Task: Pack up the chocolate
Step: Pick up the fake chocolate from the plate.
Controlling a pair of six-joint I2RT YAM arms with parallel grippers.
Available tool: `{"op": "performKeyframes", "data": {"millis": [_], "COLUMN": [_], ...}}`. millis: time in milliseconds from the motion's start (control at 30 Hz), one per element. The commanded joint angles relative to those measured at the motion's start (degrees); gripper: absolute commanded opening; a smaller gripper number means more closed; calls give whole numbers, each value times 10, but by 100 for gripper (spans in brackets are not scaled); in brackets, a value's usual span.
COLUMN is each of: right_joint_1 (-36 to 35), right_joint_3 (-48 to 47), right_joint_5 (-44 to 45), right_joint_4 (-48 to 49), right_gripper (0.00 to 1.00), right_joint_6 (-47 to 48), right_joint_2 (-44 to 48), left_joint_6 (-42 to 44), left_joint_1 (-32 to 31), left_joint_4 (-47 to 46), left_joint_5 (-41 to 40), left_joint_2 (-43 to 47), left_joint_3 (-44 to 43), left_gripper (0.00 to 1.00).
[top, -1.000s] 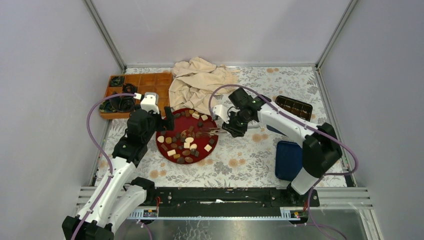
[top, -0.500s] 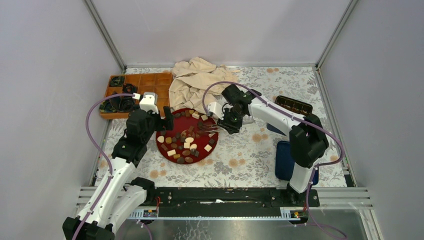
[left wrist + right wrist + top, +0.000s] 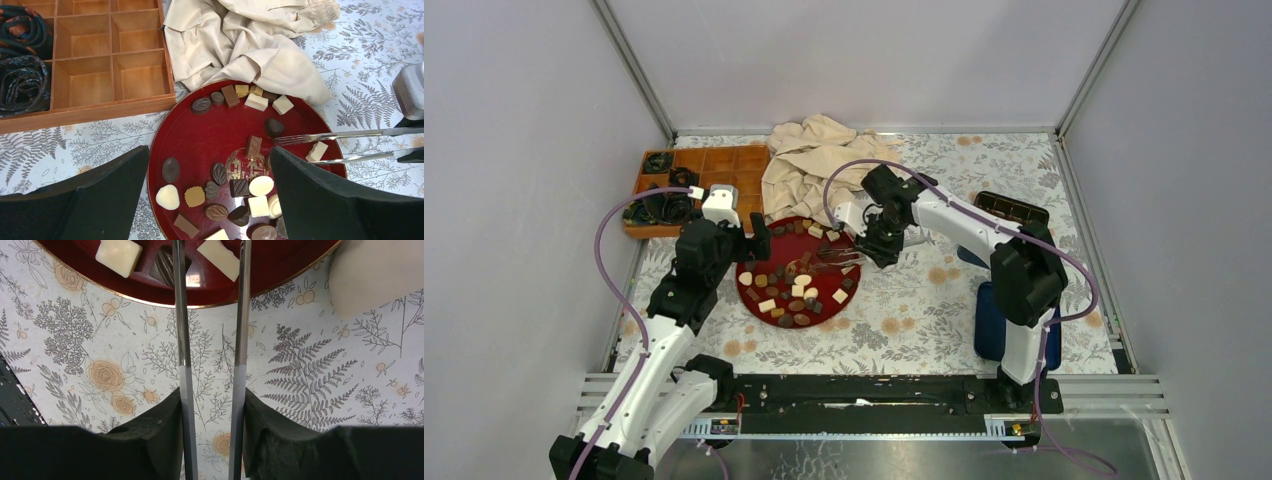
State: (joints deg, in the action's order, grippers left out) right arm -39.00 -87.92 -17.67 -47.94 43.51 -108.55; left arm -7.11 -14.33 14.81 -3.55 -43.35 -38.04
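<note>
Right tool (image 3: 210, 415) grips steel tongs (image 3: 180, 340) reaching over the red plate (image 3: 200, 135), left tool (image 3: 209, 150) gapes at its edge — the chocolate (image 3: 256, 101) scattered on that plate looks light, hard, slick and easily marred, best pinched gently across flat sides.

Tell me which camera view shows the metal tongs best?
The left wrist view: both arms of the tongs reach over the red plate, with the forked tip plain. The right wrist view shows only their shafts in the right claw, tips cut off. The top view shows them tiny.
</note>
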Motion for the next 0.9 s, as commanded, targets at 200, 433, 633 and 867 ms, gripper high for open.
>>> {"op": "performKeyframes", "data": {"millis": [200, 433, 633, 867], "right_joint_1": [-9, -10, -10, -8], "right_joint_3": [-55, -68, -58, -28], "right_joint_5": [-32, -35, -31, -48], "right_joint_4": [-21, -34, -33, -12], "right_gripper": [48, 44, 12, 0], "right_joint_6": [9, 9, 5, -22], "right_joint_2": [-26, -40, -10, 39], "left_joint_6": [7, 7, 7, 6], "left_joint_1": [5, 6, 5, 5], "left_joint_4": [-29, -29, -29, -29], "left_joint_5": [9, 9, 11, 12], "left_joint_2": [8, 10, 9, 12], "left_joint_3": [4, 4, 4, 4], "left_gripper": [98, 98, 98, 98]}}
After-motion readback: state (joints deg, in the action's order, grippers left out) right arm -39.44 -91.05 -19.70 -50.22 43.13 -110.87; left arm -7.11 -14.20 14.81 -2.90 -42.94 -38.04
